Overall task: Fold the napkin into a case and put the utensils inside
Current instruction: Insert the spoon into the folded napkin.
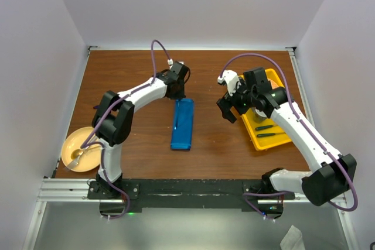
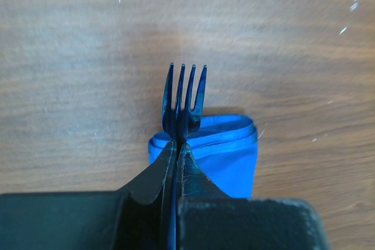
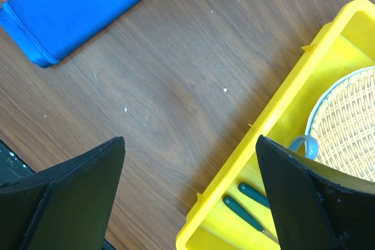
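The napkin lies folded as a narrow blue case (image 1: 183, 124) in the middle of the table, its long side running front to back. My left gripper (image 1: 177, 96) hangs over the case's far end. In the left wrist view that gripper (image 2: 177, 143) is shut on a thin blue fork (image 2: 184, 100), one of the utensils. The fork's tines stick out past the fingertips, over bare wood just beyond the case's layered end (image 2: 225, 150). My right gripper (image 1: 229, 115) stands wide open and empty between the case (image 3: 76, 4) and the yellow tray; its fingers (image 3: 76, 191) hover over wood and the tray's rim.
A yellow tray (image 1: 265, 143) at the right holds two dark green-handled tools (image 3: 249, 203) and a woven round dish (image 3: 351, 127). A pale yellow plate (image 1: 71, 142) with a gold spoon (image 1: 77, 156) sits at the front left. White walls close in the table.
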Available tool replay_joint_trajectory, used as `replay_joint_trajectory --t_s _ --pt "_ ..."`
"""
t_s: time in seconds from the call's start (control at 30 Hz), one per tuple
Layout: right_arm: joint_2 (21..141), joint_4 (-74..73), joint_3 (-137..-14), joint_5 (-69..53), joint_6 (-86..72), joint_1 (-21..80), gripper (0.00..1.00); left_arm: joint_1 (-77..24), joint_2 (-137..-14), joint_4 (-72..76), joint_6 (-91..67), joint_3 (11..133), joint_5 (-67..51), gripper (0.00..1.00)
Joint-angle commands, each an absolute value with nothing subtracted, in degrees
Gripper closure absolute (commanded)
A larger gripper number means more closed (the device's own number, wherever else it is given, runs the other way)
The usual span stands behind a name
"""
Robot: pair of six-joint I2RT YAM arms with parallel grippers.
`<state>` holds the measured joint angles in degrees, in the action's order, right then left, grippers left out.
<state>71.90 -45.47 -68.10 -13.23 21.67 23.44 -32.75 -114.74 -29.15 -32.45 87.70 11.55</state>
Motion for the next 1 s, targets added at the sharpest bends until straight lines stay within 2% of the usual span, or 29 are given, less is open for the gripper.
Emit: replay_joint_trajectory --t_s 0.0,0.47,0.97 --pt "70.5 -44.6 -68.2 -14.7 21.4 23.2 0.02 -32.8 -111.7 -28.0 -34.4 86.2 10.3 1.00" --pt "70.2 -44.7 -67.9 -15.1 21.3 23.1 0.02 -33.1 -109.6 -30.3 -37.4 86.5 8.6 1.00" --pt "69.0 -44.7 -66.9 -14.9 21.3 23.1 0.02 -34.7 -107.5 -31.0 -39.5 80.1 7.6 1.00"
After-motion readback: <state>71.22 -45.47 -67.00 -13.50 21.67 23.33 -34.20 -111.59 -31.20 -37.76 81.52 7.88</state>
